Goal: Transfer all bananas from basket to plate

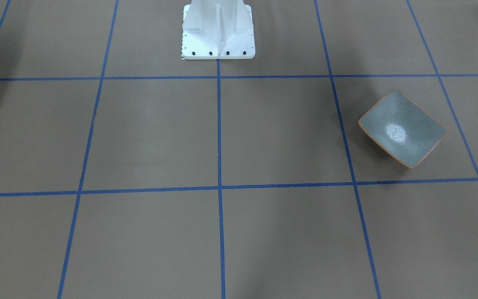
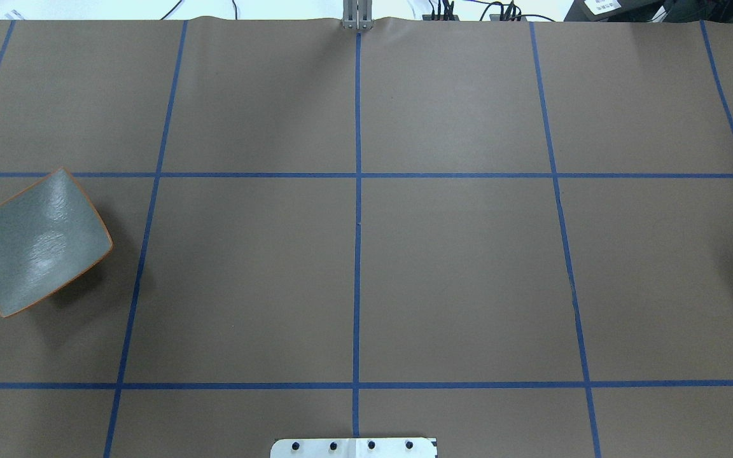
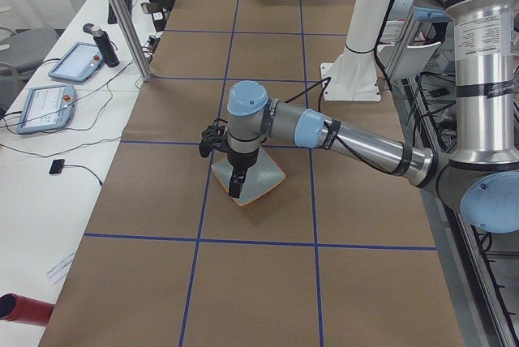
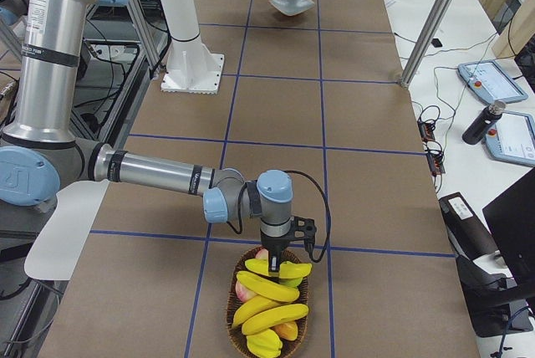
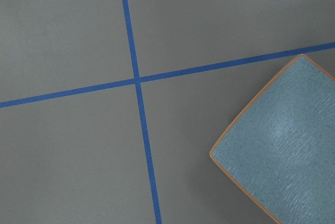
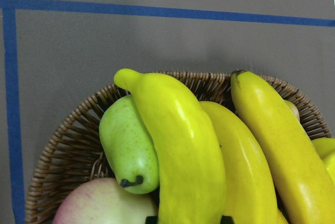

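The grey-green plate [image 1: 403, 128] with an orange-brown rim lies empty on the table, at the left in the overhead view [image 2: 35, 245]. It also shows in the left wrist view [image 5: 282, 150]. In the exterior left view my left gripper [image 3: 236, 187] hangs just over the plate [image 3: 266, 178]; I cannot tell if it is open or shut. Several yellow bananas [image 4: 267, 287] lie in a wicker basket [image 4: 231, 308]. My right gripper [image 4: 272, 268] points down onto the top banana [image 6: 183, 145]; I cannot tell its state. More bananas [image 6: 277, 140] lie beside it.
A green pear [image 6: 128, 145] and an apple [image 6: 99, 203] share the basket [image 6: 68, 150]. The white robot base [image 1: 218, 33] stands at the table's middle edge. Metal posts [image 3: 122, 14] and tablets [image 3: 73, 59] line the operators' side.
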Controlling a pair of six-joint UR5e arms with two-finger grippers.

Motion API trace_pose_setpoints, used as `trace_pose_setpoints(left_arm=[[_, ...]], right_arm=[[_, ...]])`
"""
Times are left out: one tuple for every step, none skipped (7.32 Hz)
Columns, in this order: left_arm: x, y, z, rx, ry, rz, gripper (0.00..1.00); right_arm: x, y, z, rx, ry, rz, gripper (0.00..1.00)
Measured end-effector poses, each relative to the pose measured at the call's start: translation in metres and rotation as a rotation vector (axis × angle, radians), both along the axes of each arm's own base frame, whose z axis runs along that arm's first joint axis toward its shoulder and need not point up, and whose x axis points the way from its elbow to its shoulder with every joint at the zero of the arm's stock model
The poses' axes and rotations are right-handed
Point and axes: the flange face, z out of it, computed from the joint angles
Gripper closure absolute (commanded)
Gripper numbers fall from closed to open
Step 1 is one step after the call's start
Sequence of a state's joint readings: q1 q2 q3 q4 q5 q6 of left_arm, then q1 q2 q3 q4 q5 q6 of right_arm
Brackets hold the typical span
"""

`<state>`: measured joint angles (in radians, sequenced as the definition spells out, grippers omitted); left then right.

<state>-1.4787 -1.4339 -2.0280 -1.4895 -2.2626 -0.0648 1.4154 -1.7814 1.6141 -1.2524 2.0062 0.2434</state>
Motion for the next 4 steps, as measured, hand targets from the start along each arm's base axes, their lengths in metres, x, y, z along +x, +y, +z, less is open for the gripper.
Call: trace_pose_setpoints(left_arm=[[0.000, 0.000, 0.000, -0.001, 0.000, -0.001, 0.00], [0.000, 0.000, 0.000, -0.001, 0.001, -0.002, 0.00], [0.000, 0.000, -0.002, 0.000, 0.002, -0.003, 0.00], [0.001, -0.004, -0.009, 0.001, 0.014, -0.018, 0.00]], right_arm=[[0.007, -0.001, -0.013, 0.022, -0.005, 0.011, 1.00], [0.013, -0.001, -0.022, 0.039, -0.014, 0.021, 1.00], [0.015, -0.003, -0.036, 0.058, -0.038, 0.028, 1.00], [0.013, -0.006, -0.055, 0.074, -0.082, 0.030, 1.00]])
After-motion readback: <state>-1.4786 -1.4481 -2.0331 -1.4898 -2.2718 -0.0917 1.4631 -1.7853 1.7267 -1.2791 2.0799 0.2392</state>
